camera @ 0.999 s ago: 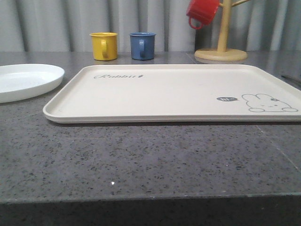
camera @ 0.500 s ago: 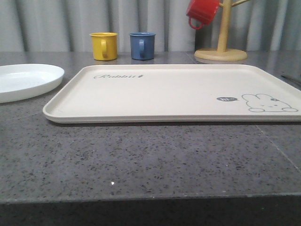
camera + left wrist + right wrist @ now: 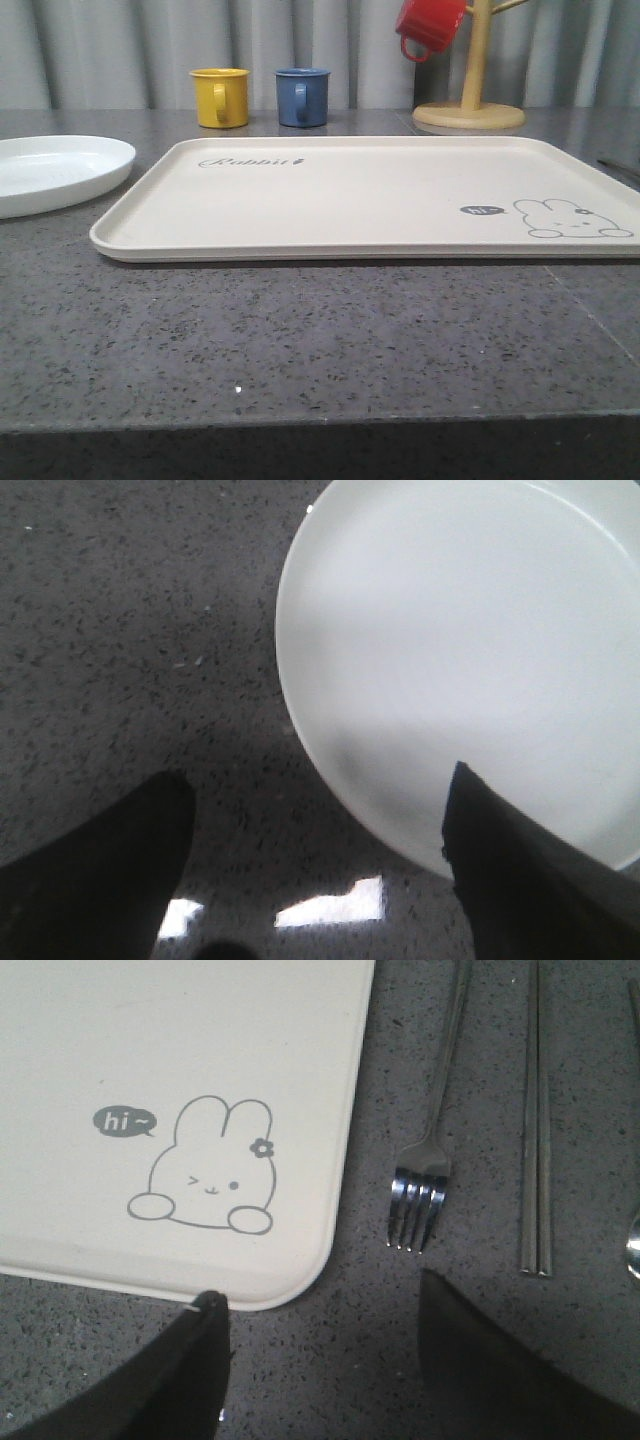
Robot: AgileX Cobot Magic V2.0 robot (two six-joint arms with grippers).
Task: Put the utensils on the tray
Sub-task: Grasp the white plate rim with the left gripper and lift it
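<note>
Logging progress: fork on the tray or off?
Off. The fork lies on the countertop beside the tray rim.

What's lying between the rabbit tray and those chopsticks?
The fork, flat on the grey counter beside the tray, with the chopsticks beyond it, seen in the right wrist view.

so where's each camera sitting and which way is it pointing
Front view: low at the table edge, facing forward over the tray toward the mugs; no robot parts visible.
Left wrist view: on the left arm, looking down at the plate; left gripper open, dark fingers in frame.
Right wrist view: on the right arm, looking down at the tray corner, fork and chopsticks; right gripper open.
Shared: the front and left wrist views both show the plate; the front and right wrist views both show the tray's rabbit.
</note>
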